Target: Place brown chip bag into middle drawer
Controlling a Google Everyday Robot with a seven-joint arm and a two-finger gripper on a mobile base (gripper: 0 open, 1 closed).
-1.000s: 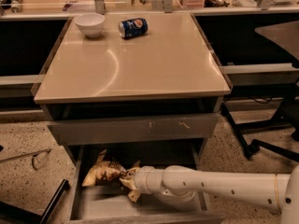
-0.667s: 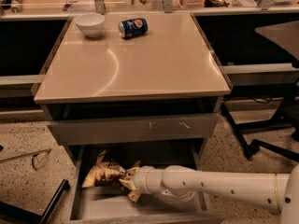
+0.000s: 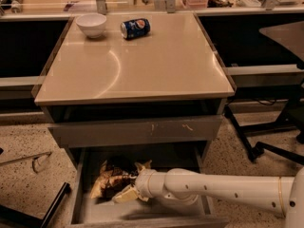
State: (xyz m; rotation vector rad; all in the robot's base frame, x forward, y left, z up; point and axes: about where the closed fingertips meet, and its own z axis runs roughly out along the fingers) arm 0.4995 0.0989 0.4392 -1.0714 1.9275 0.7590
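My gripper has opened wide: it hangs low inside the middle drawer (image 3: 102, 212), with the brown chip bag (image 3: 110, 177) bunched against its tip. I'm not pinching it. Best to back straight out.

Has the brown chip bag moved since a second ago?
Yes. The brown chip bag has moved a little to the right in the middle drawer, the hand at the bag's right end.

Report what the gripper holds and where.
Nothing: the gripper is at one end of the brown chip bag in the middle drawer; jaws open.
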